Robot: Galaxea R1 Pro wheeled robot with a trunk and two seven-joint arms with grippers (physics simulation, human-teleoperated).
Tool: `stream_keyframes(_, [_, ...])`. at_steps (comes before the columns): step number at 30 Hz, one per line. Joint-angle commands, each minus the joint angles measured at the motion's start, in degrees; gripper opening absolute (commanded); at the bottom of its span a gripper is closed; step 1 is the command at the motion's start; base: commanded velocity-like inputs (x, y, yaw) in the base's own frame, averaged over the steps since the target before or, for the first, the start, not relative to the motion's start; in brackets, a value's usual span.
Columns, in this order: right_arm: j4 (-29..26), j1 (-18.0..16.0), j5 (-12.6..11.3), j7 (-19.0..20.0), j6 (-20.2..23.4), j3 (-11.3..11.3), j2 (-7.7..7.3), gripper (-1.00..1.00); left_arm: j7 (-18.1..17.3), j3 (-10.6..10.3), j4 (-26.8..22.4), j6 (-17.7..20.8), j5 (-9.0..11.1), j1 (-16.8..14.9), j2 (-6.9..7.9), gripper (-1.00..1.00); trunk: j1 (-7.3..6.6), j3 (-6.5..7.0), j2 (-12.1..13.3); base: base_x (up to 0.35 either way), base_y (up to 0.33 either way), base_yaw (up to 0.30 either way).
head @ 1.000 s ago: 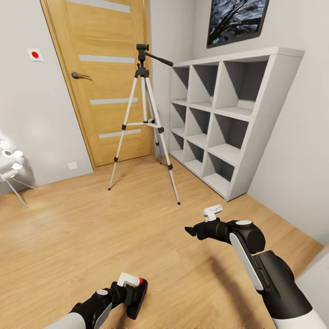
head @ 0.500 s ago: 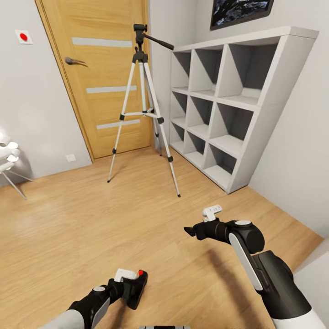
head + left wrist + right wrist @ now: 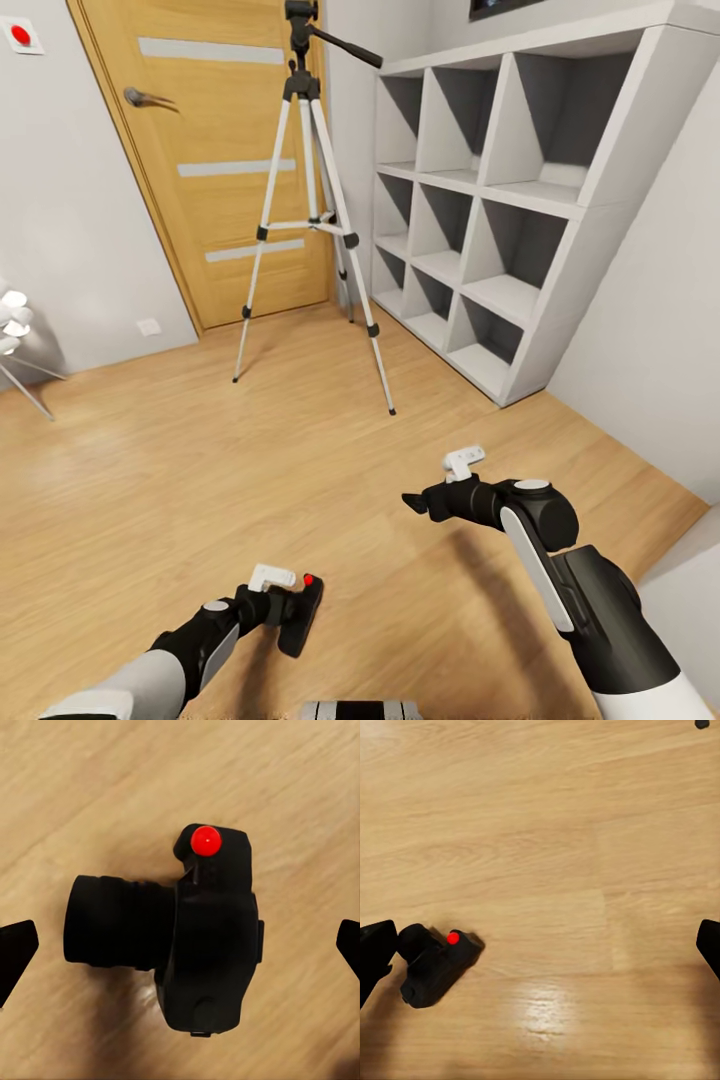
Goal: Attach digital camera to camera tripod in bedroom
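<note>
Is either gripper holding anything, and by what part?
Nothing looks gripped: the left gripper is open, fingers clear of the digital camera between them; the right gripper is open, empty.

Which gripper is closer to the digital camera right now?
Left. The left gripper has the digital camera at its fingertips; the right gripper hangs apart, up and off to the side.

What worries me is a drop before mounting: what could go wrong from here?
1. The left end effector's fingertips stand clear of the digital camera on both sides, so it is not gripped yet and could fall back onto the floor if lifted without a firm hold.
2. The camera tripod stands on thin legs close to the shelves; a nudge while reaching for its high head might tip it.
</note>
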Motion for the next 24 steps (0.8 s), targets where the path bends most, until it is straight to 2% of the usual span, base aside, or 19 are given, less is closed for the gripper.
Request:
stream_keyframes(1, [-0.1,-0.1,-0.2,-0.1,0.2,0.1,-0.02,1.00,-0.1,0.0,-0.1,0.0,-0.6,-0.1,0.01,1.00,0.01,-0.27,0.0,0.000,0.000,0.000])
stream_keyframes(17, [0.0,0.0,-0.2,-0.2,-1.0,0.5,0.19,1.00,-0.6,-0.5,-0.1,1.9,-1.0,-4.0,-0.06,1.00,0.42,-3.82,-0.2,0.000,0.000,0.000])
stream_keyframes(24, [0.0,-0.1,-0.2,-0.3,-1.1,0.6,0.29,1.00,-0.5,-0.7,-0.1,2.6,-2.6,-4.6,-0.22,1.00,0.58,-5.15,-0.3,0.000,0.000,0.000])
